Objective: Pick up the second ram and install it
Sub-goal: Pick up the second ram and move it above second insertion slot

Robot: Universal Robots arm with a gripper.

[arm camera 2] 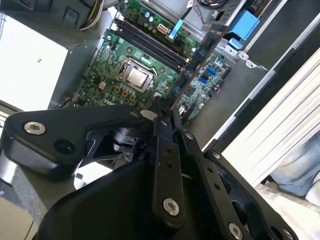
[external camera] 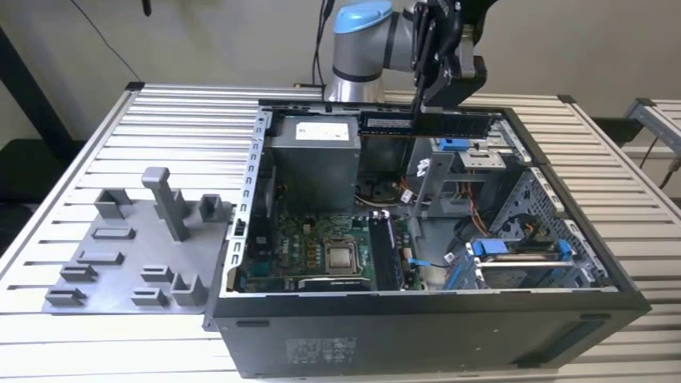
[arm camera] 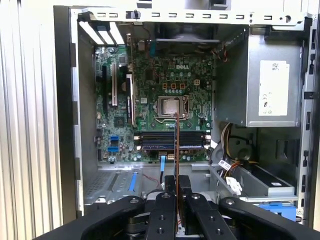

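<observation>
I count two RAM sticks (external camera: 426,122), one seated in the motherboard's slots and one pinched in my one gripper (external camera: 429,108) between its two fingers. There is one open tower case (external camera: 426,343), and inside it one motherboard (arm camera: 150,85), one processor (arm camera: 169,106) and one grey power-supply box (arm camera: 260,75). One grey holder plate (external camera: 117,281) carries several blocks; their exact number I cannot settle.
</observation>
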